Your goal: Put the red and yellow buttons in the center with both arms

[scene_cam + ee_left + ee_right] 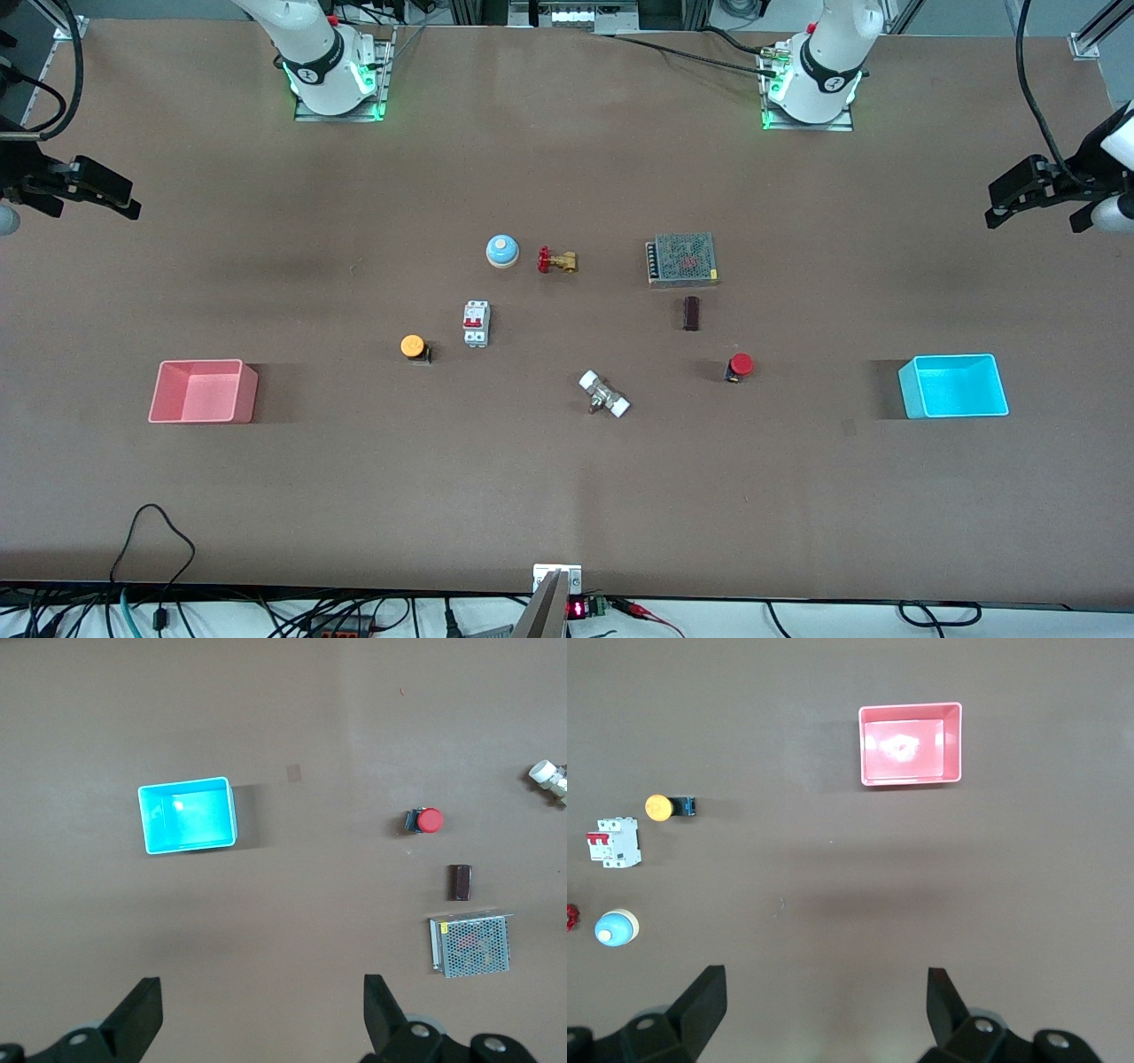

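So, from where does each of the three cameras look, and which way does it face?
Front view: high across the table, facing both arm bases; both claws, left claw and right claw, wait open over the table's ends.
Left wrist view: looks down past the open left claw at the cyan bin and red button.
Right wrist view: looks down past the open right claw at the pink bin and yellow button.
Shared: front view also shows both buttons and bins; the wrist views share nothing.
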Robot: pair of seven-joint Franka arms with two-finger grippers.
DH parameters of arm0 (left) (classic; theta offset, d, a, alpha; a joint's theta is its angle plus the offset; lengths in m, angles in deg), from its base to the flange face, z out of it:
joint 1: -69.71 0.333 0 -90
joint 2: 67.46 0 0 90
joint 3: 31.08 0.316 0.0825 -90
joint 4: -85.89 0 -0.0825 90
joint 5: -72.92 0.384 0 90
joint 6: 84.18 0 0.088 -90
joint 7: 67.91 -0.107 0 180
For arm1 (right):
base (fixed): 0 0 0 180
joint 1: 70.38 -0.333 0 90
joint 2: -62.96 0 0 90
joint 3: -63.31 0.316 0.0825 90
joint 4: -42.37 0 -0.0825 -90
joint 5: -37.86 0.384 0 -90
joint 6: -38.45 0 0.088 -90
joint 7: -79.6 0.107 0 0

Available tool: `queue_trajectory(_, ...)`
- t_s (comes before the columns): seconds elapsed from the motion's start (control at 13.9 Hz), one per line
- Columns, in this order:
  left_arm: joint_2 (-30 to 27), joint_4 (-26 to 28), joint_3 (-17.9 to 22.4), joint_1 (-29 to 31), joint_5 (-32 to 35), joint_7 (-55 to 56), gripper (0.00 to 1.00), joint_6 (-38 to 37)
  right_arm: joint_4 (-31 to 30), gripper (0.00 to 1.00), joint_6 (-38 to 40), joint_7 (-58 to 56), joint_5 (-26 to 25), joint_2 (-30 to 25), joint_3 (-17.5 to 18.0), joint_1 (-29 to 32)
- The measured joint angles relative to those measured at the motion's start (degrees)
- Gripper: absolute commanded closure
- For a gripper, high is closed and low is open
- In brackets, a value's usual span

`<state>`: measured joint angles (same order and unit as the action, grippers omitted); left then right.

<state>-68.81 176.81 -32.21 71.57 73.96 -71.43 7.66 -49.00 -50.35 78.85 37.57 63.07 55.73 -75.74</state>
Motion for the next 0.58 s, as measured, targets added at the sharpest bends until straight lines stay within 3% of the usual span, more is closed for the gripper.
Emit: queue_trajectory(0.58,-1.3,1.1,0.3,0.1,-1.1,0.0,0.0,-0.7,0.0,0.0,0.6,0.0,0.0,-0.2,0.0,0.0)
